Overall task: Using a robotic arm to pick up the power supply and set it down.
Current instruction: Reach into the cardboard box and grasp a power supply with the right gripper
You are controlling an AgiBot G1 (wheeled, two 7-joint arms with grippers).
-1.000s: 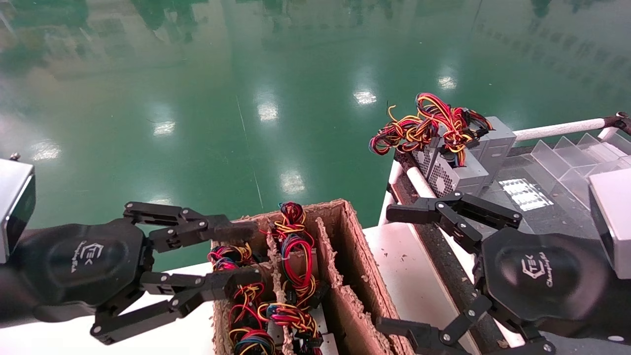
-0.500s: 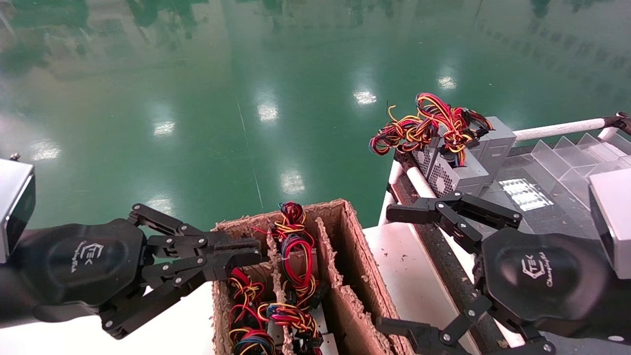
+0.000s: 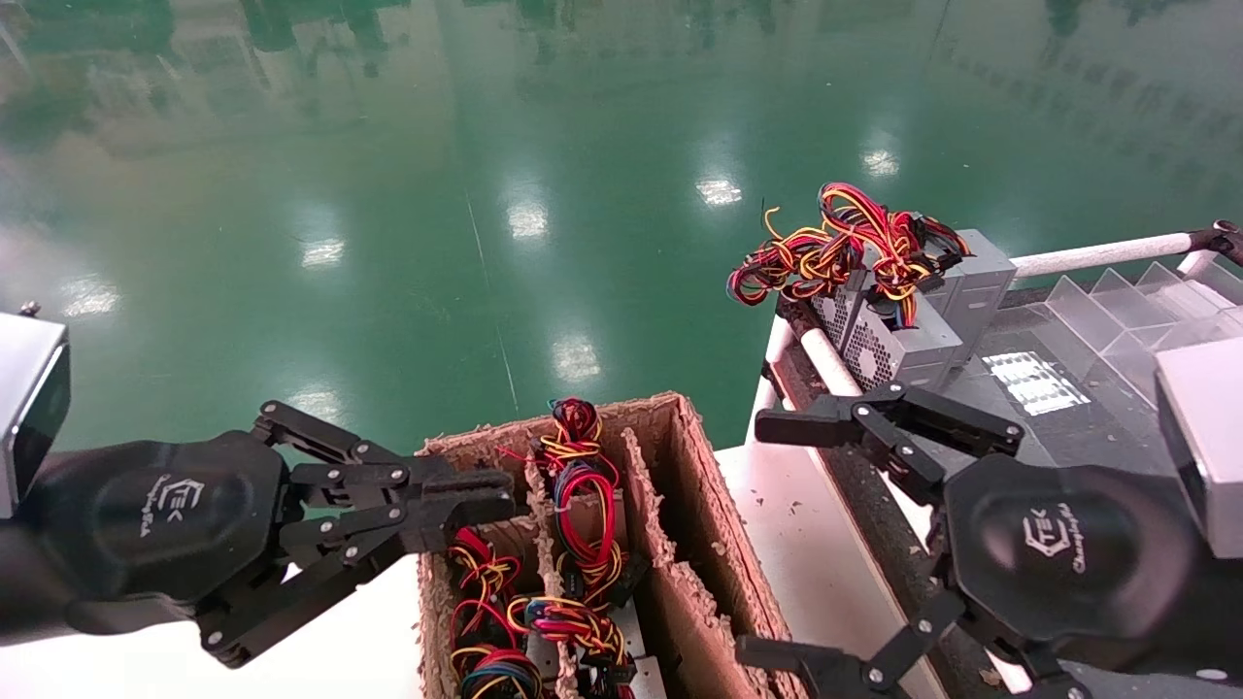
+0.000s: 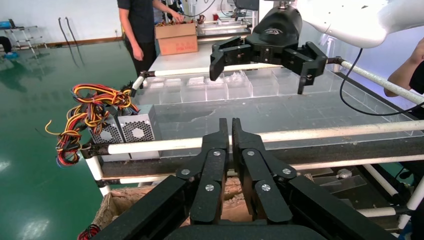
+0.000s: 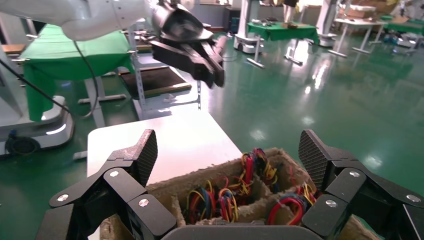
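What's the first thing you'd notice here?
Probably the bright red and yellow wires spilling off grey metal boxes on the far rack. More wires fill the cardboard box in front, between the shut left claw and the wide-open right claw.

Your head camera looks forward and down, close over the cardboard box [image 3: 583, 544]. Your left wrist camera faces across that box's rim [image 4: 120, 205] towards the rack [image 4: 300, 135]; your right wrist camera faces back over the same box [image 5: 235, 200]
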